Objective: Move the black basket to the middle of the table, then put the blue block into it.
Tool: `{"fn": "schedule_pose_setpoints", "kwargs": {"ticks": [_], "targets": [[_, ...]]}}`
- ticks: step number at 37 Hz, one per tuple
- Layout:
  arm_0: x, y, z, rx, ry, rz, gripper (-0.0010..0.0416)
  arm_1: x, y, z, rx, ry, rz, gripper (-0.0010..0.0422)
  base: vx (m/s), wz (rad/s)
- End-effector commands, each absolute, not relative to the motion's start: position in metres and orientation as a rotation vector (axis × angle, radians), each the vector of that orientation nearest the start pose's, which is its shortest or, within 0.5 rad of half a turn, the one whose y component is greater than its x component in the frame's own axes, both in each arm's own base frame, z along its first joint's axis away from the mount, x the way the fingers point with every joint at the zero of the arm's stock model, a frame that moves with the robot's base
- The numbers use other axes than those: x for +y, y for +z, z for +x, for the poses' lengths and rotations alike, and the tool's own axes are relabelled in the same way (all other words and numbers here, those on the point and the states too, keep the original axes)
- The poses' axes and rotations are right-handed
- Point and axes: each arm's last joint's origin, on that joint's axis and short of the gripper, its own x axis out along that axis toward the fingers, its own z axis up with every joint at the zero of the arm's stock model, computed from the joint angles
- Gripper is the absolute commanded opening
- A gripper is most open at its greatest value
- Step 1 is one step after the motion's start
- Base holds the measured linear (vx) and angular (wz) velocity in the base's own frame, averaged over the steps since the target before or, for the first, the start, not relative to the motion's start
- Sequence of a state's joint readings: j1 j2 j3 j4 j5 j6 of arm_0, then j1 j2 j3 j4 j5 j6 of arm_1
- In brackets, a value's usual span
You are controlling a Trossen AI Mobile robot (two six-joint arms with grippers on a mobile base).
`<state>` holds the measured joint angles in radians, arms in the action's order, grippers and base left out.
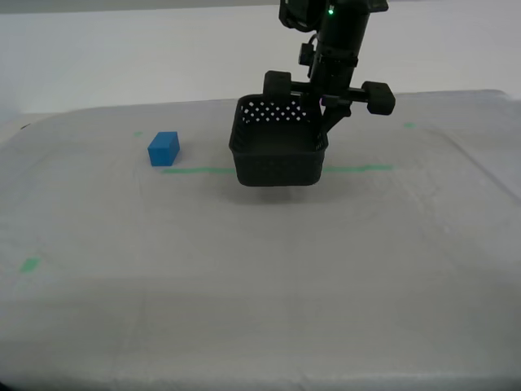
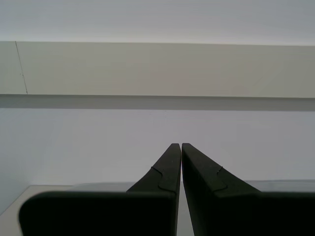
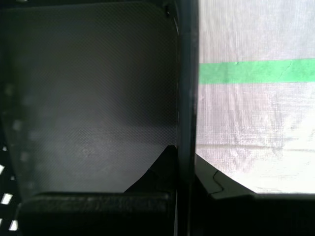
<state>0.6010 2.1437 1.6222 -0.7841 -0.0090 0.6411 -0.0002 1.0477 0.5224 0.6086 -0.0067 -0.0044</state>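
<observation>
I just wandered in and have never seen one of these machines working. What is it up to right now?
I am a two-armed robot. My first gripper is pinching one wall of the black basket and holding it just above the table, over a strip of green tape. The blue block sits on the table toward the exterior view's left, not yet in the basket. My second gripper is shut, holding nothing, away from the work.

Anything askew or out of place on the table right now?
Nothing is damaged or spilled. The basket hangs above the table, tilted, gripped by one wall in my first end effector. The block sits upright, apart from it.
</observation>
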Motion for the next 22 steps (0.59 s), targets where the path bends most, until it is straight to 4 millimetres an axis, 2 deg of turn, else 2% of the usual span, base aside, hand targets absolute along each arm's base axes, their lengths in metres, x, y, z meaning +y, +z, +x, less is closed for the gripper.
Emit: {"fn": "schedule_pose_setpoints", "kwargs": {"ticks": [1,22], "targets": [[0.245,0.156,0.356,1.367,0.099,0.131,0.0000,0.000,0.270,0.227,-0.090,0.007,-0.003,0.0000,0.000,0.000],[0.248,0.131,0.364,1.361,0.104,0.123,0.0000,0.000,0.270,0.227,-0.090,0.007,-0.003,0.0000,0.000,0.000]]}}
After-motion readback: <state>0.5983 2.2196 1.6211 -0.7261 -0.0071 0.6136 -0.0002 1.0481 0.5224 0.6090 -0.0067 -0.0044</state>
